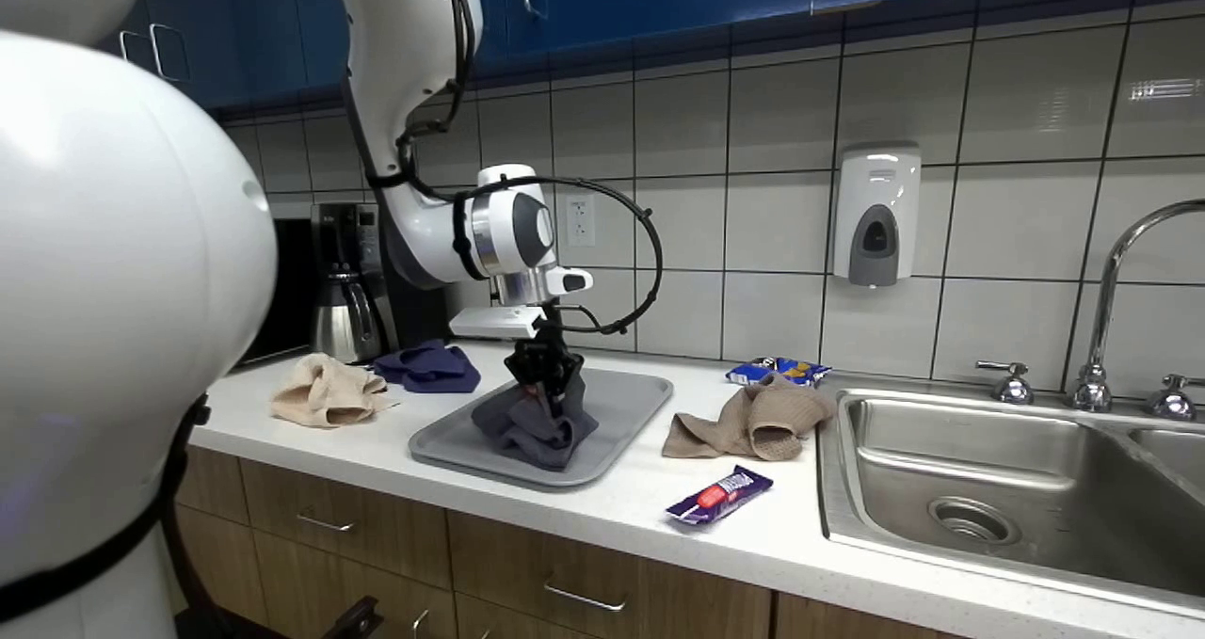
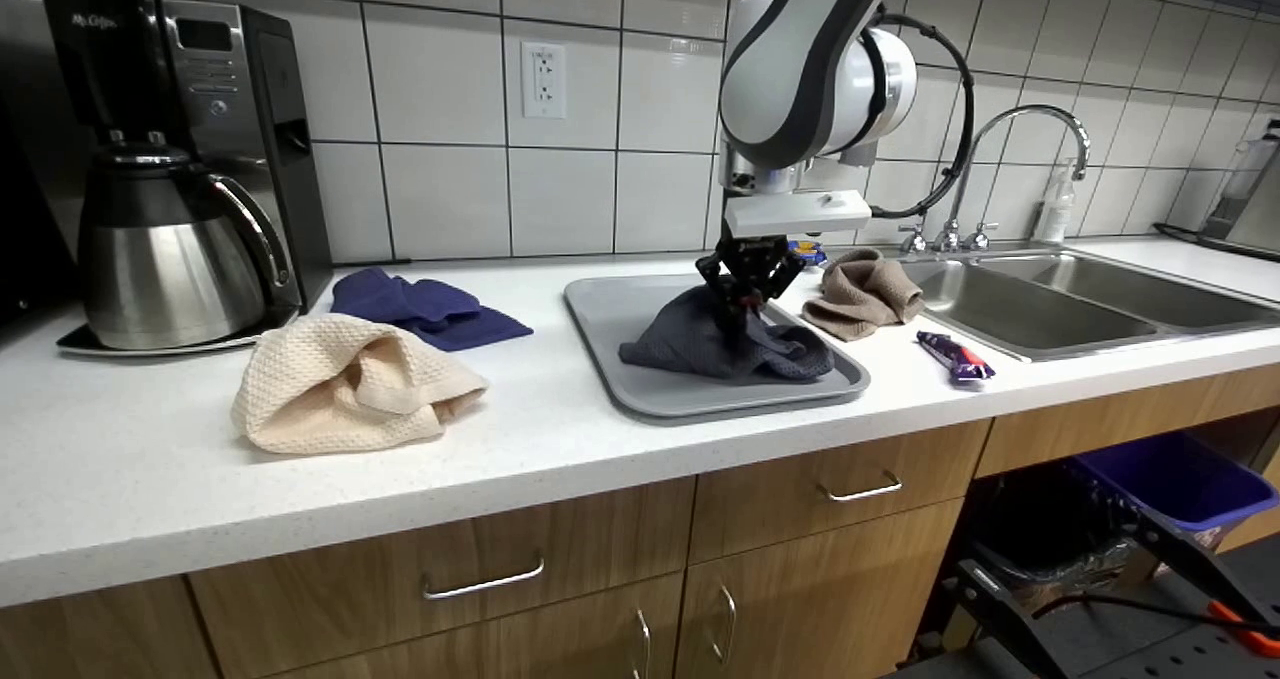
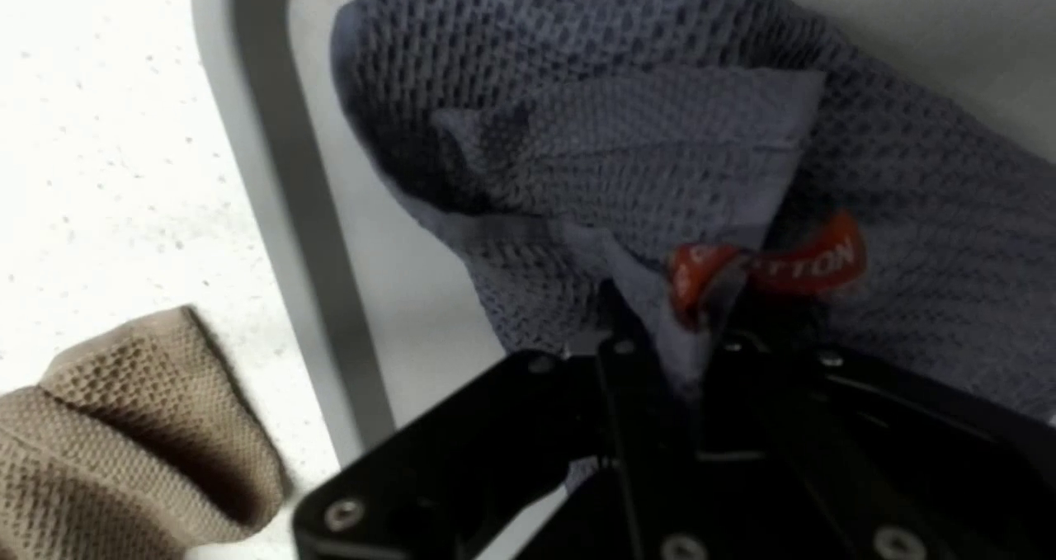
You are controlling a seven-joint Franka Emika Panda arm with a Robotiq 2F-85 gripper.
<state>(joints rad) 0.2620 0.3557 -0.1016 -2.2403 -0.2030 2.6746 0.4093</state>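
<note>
A dark grey waffle-weave cloth (image 1: 527, 435) lies bunched on a grey tray (image 1: 633, 396), seen in both exterior views. My gripper (image 1: 554, 396) points down into the cloth and is shut on a fold of it. In the wrist view, the pinched fold of the cloth (image 3: 594, 123) runs up between the fingers, beside a red tag (image 3: 813, 263) with white lettering. The fingertips are partly hidden by the fabric. Most of the cloth spreads over the tray (image 3: 280, 148) around the gripper. In an exterior view, the cloth (image 2: 670, 339) peaks where the gripper (image 2: 738, 324) meets it.
Near the sink (image 1: 941, 451) lie a brown cloth (image 1: 763, 418), a purple wrapper (image 1: 720, 496) and a blue packet (image 1: 777, 371). Beyond the tray's other side are a cream cloth (image 2: 350, 384), a navy cloth (image 2: 425, 304) and a coffee maker (image 2: 240, 109). A tiled wall backs the counter.
</note>
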